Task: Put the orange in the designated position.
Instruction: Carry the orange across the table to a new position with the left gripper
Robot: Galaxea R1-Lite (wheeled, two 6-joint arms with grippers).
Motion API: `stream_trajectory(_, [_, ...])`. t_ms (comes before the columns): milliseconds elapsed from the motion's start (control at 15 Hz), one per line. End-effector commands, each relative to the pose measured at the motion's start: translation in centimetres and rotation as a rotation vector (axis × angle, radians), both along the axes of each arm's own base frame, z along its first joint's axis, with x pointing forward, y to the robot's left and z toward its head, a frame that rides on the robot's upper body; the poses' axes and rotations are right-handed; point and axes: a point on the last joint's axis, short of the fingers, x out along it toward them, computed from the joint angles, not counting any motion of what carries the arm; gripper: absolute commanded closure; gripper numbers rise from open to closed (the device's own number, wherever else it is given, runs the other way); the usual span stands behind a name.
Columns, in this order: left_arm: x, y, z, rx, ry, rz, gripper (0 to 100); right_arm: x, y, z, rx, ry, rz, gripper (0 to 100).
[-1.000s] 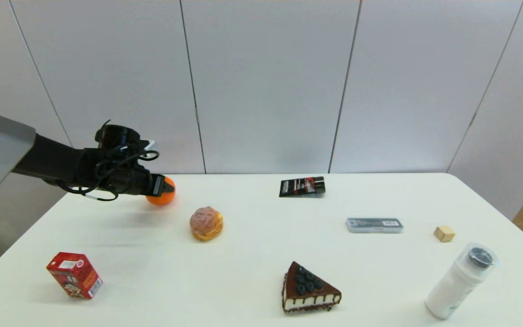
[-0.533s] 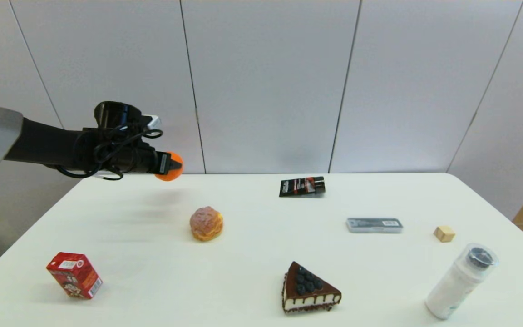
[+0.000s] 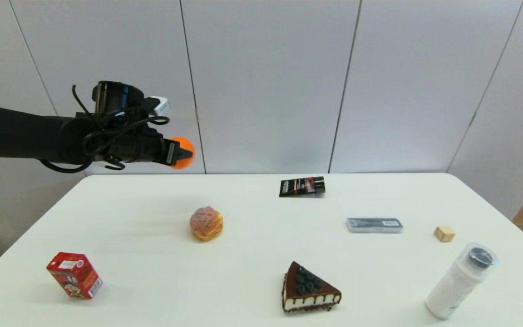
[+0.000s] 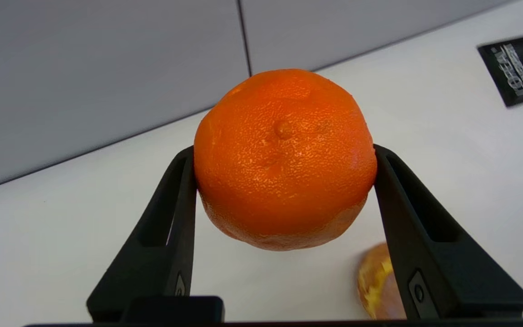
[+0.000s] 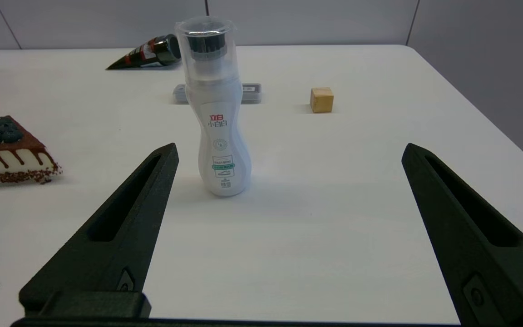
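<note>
The orange [image 3: 183,152] [image 4: 284,156], round and bright with dimpled skin, hangs in the air above the table's far left corner. My left gripper [image 3: 180,153] [image 4: 284,159] is shut on it, one black finger pressing each side. The arm reaches in from the left, well above the tabletop. In the right wrist view my right gripper [image 5: 288,152] stands open near the table's front right, holding nothing, with the white bottle [image 5: 215,109] just beyond its fingers. The right arm is out of the head view.
On the white table [image 3: 252,236] lie a cream puff [image 3: 206,223], a red carton [image 3: 74,274], a chocolate cake slice [image 3: 309,288], a black tube [image 3: 302,186], a grey case [image 3: 374,225], a wooden cube [image 3: 444,234] and a white bottle [image 3: 459,281].
My left gripper has lifted the orange from just above the table up and a little to the right. Nothing else on the table has moved.
</note>
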Motion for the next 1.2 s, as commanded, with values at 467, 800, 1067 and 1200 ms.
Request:
stream_trajectory(467, [-8.4,-1.4,2.3,0.000,-0.014,-0.102,100,0.0,0.0,0.0,0.000,0.000,0.000,0])
stream_trajectory(800, [-13.3,-1.7,1.5,0.008,0.020,-0.165,100,0.0,0.0,0.0,0.000,0.002,0.000,0])
stream_trajectory(1067, [-16.1,-2.0,1.0,0.009,0.030,-0.218,100,0.0,0.0,0.0,0.000,0.000,0.000,0])
stream_trajectory(1200, [-17.0,-2.1,1.0,0.009,0.030,-0.238,100,0.0,0.0,0.0,0.000,0.000,0.000,0])
